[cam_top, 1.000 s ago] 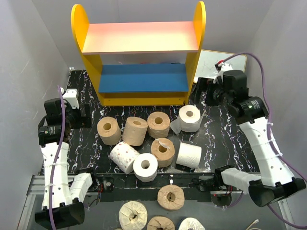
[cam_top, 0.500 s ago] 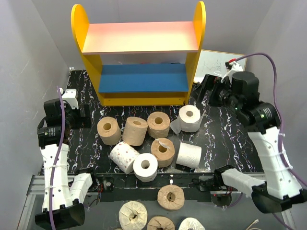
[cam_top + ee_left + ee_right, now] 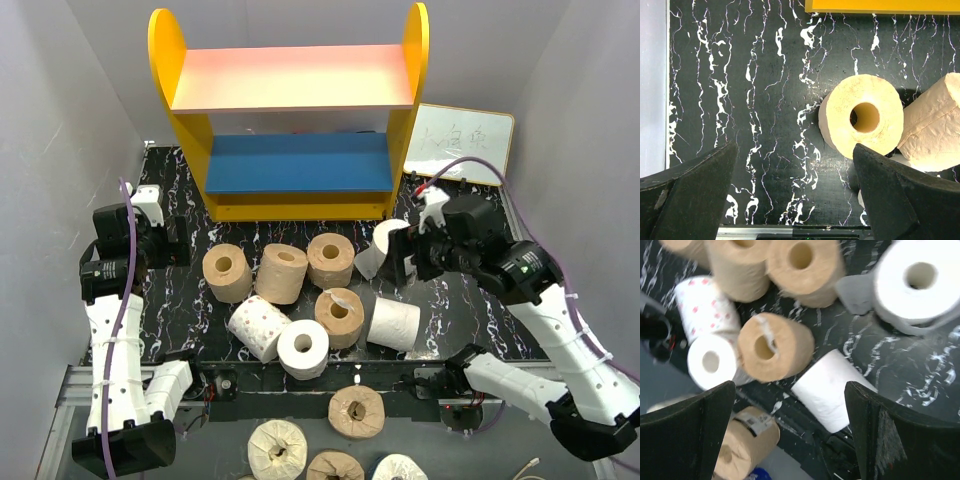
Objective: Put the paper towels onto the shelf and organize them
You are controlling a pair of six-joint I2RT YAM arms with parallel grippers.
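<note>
1. All eight paper towels (image 3: 331, 260) sit loose on the table (image 3: 190, 190) in front of the shelf (image 3: 168, 50). Nothing is on the pink board (image 3: 290, 78) or the blue board (image 3: 300, 162) yet.
2. My right gripper (image 3: 790, 400) is spread wide and empty, hovering near the white roll with the loose sheet (image 3: 920, 280).
3. My left gripper (image 3: 795, 155) is also released and holding nothing, just beside a tan roll (image 3: 865, 117) that lies core-up.
4. Handling, my guess: the rolls are light, soft and squashy, so pinch gently across the fat body, or put one finger down the hollow core. The trailing sheet could snag or drag.
5. The top view shows the shelf and the whole cluster, but my right gripper covers part of the sheet roll there.
6. The right wrist view is blurred, yet it shows that roll whole, plus the dotted roll (image 3: 702, 302). Of the shelf, the left wrist view shows only the yellow base strip.
</note>
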